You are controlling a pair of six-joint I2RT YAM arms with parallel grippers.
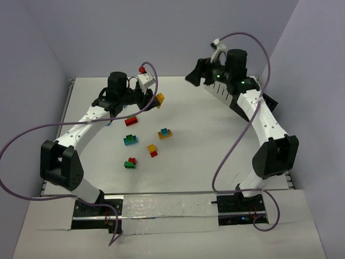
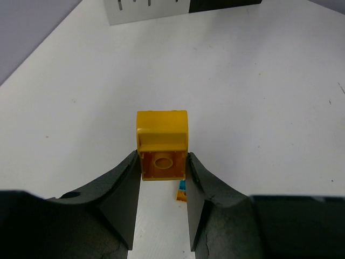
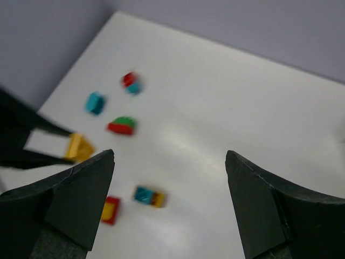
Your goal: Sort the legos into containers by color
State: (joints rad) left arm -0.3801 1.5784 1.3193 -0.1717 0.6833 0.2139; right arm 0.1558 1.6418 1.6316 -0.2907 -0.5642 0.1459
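My left gripper [image 1: 153, 100] is shut on a yellow lego [image 1: 159, 99] and holds it above the table; in the left wrist view the lego [image 2: 161, 141] sits between the fingertips of the gripper [image 2: 161, 162]. My right gripper [image 1: 195, 73] is open and empty, high over the table's back [image 3: 170, 156]. Loose legos lie mid-table: a red one [image 1: 131, 121], a teal-and-green pair [image 1: 130, 140], a teal-and-orange pair [image 1: 165, 133], a yellow-and-red pair [image 1: 152, 150] and a green-and-red pair [image 1: 130, 162]. The containers stand at the back right, a white one [image 1: 220, 93] and a black one [image 1: 269, 101], mostly hidden by the right arm.
The white slotted container [image 2: 145, 9] and a black one [image 2: 226, 4] lie ahead of the left gripper across bare table. The right wrist view is blurred; the loose bricks show there, such as the green-and-red pair [image 3: 122, 125]. Purple cables hang beside both arms.
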